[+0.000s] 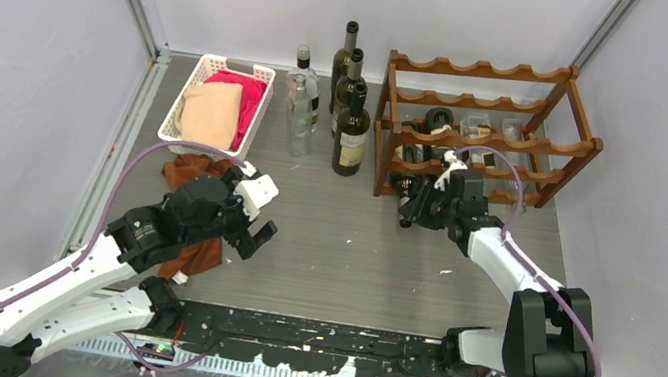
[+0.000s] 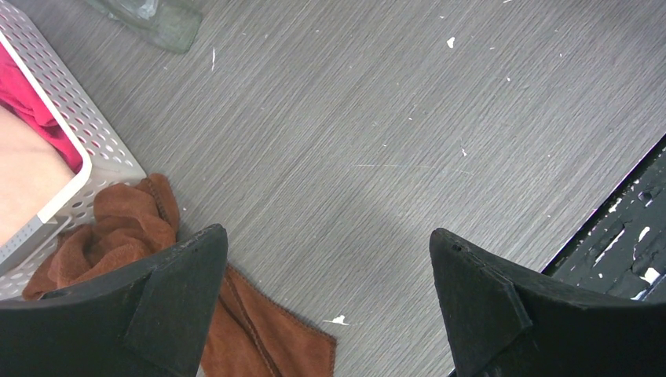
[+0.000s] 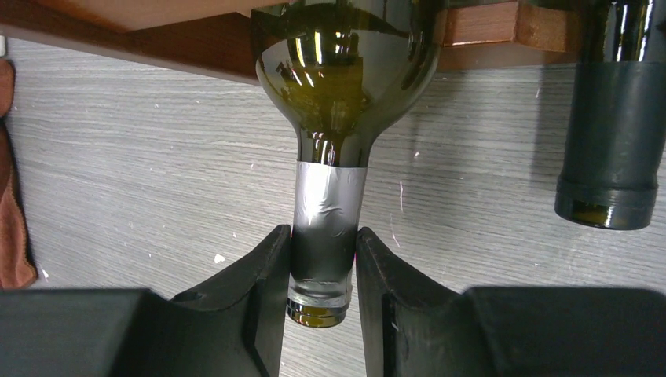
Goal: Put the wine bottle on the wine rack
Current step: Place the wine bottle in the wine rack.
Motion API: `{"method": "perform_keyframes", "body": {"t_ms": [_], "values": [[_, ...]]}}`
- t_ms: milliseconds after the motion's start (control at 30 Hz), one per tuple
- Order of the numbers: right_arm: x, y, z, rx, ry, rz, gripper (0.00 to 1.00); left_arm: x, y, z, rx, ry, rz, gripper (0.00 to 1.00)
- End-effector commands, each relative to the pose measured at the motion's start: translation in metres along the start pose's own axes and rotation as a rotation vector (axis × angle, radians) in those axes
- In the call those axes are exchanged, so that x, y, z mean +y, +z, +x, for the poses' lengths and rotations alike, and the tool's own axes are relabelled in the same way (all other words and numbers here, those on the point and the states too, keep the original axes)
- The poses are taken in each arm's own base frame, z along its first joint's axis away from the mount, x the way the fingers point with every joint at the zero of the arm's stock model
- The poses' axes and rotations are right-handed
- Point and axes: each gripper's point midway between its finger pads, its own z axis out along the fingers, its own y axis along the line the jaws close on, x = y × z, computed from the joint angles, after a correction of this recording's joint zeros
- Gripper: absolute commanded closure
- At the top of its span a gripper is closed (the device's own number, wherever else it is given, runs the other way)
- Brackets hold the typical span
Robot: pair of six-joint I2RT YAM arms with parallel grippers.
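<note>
One bottle [image 3: 345,86] in play: dark green glass, lying neck-out in the rack [image 1: 505,74] bottom tier, at the rack's 7 o'clock corner in top view, shoulder tucked under the front rail. Pinched at the foil-wrapped neck by right end effector [image 3: 323,263], both pads flat on the foil. Probably rigid, slick, breakable, weight mostly in the body; fill level unreadable. Long lever from a neck grip, so expect droop; safer slid along the rail than carried. Wrinkled foil, possible slip.

Left end effector [image 2: 328,251] spread wide, holding nothing, over bench [image 1: 352,242] at 8 o'clock, beside brown cloth [image 2: 133,236].

Neighbour bottle [image 3: 616,118] near, at 3 o'clock of the held one: clink risk. Upright bottles [image 1: 351,131] at 12 o'clock, basket [image 1: 259,96] at 11: well apart, no obstruction.
</note>
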Motion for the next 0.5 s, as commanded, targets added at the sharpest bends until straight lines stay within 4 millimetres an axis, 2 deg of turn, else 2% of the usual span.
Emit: {"method": "perform_keyframes", "body": {"t_ms": [0,100,233,467], "values": [[0.0040,-0.0003,-0.0141,-0.031,0.006,0.007,0.69,0.0045,-0.0023,-0.0240,-0.083,-0.001,-0.011,0.01],[0.0049,-0.0032,-0.0153,-0.040,0.012,0.008,0.64,0.0046,-0.0030,-0.0248,-0.086,-0.002,-0.011,0.01],[0.0054,-0.0064,-0.0143,-0.040,0.022,0.008,0.64,0.0048,-0.0033,-0.0246,-0.087,-0.001,-0.013,0.01],[0.0018,-0.0080,-0.0143,-0.035,0.050,0.021,0.53,0.0051,-0.0029,-0.0239,-0.083,-0.001,-0.014,0.01]]}}
